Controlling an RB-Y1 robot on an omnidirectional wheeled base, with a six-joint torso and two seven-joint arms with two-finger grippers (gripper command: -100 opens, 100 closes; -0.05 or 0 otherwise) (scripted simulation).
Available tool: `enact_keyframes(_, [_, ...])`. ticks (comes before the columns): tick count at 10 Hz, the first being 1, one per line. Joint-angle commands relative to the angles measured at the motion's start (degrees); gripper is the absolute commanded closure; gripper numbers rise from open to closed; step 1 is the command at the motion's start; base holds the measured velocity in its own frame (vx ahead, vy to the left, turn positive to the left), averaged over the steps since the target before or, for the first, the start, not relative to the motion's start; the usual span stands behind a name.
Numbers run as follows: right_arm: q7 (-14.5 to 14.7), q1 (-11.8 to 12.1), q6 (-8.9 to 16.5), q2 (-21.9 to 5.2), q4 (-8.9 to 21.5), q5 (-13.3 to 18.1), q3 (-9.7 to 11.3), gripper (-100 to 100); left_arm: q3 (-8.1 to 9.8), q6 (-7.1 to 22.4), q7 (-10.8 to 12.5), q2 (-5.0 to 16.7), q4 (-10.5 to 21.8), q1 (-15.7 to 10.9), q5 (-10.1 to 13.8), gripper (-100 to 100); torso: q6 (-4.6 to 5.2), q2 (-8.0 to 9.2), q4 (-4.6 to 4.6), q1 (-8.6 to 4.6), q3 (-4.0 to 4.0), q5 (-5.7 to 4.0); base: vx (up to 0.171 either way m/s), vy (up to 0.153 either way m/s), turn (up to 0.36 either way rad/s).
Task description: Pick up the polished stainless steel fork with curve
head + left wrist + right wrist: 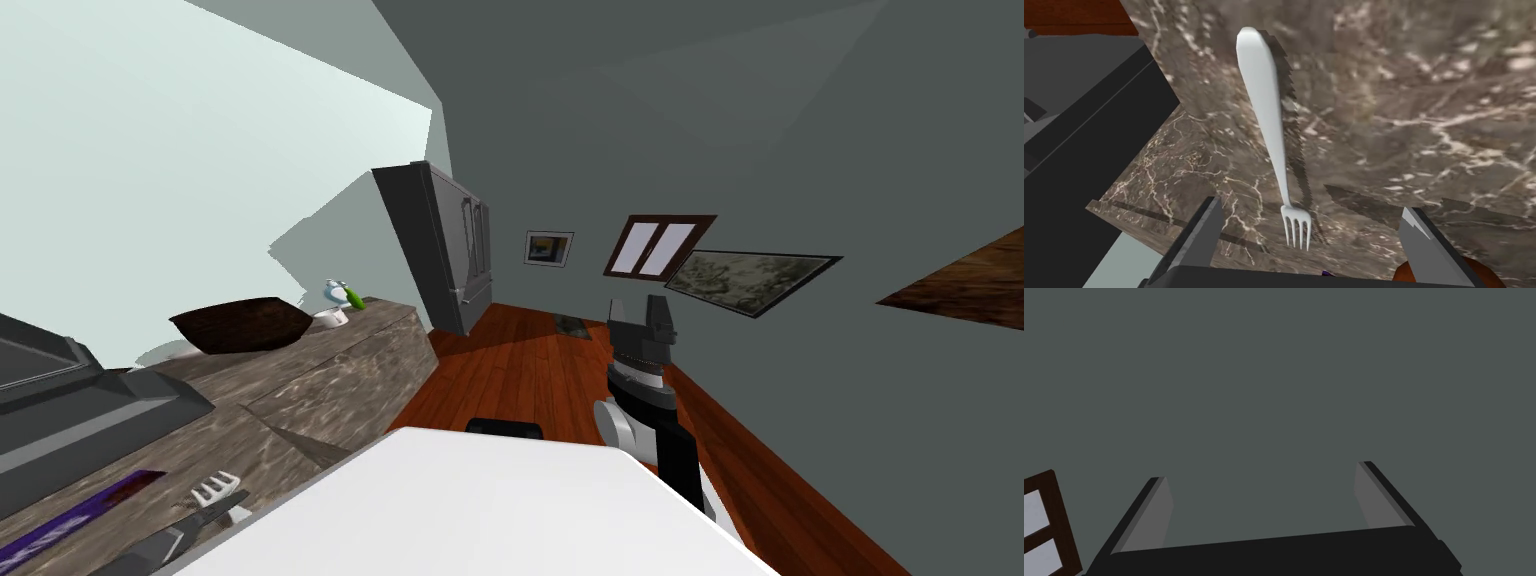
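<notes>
plenty of open counter (1424,100) on one side of the fork (1272,125); other side's tight, a dark grey block (1084,130) sits near the handle; left gripper (1310,205) fingers straddle the tines with gaps both sides

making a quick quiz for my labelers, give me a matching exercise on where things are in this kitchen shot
1 fork
2 dark bowl
3 fridge
4 right gripper

a fingers open, away from the counter
b beyond the counter's far end
c on the counter by the left gripper
d farther along the counter

Pairs: 1-c, 2-d, 3-b, 4-a
</notes>
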Motion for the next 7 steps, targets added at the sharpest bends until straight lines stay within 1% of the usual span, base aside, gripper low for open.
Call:
enact_keyframes(1, [0.0, 0.0, 0.0, 0.0, 0.0, 0.0, 0.0, 0, -0.88, 1.0, 0.9, 2.7, 1.6, 1.5, 1.8, -100, 0.00, 0.00, 0.00, 0.00, 0.00, 0.00, 0.117, 0.054, -0.222])
enact_keyframes(4, [0.0, 0.0, 0.0, 0.0, 0.0, 0.0, 0.0, 0, -2.42, 2.0, 2.2, 6.8, 4.2, 4.0, 4.7, -100, -0.05, -0.05, -0.02, 0.13, -0.03, 0.03, 0.111, 0.067, -0.136])
enact_keyframes(7, [0.0, 0.0, 0.0, 0.0, 0.0, 0.0, 0.0, 0, -3.52, 2.5, 3.2, 9.2, 6.1, 5.4, 6.6, -100, -0.05, 0.10, 0.03, 0.02, 0.06, 0.01, 0.072, 0.053, -0.078])
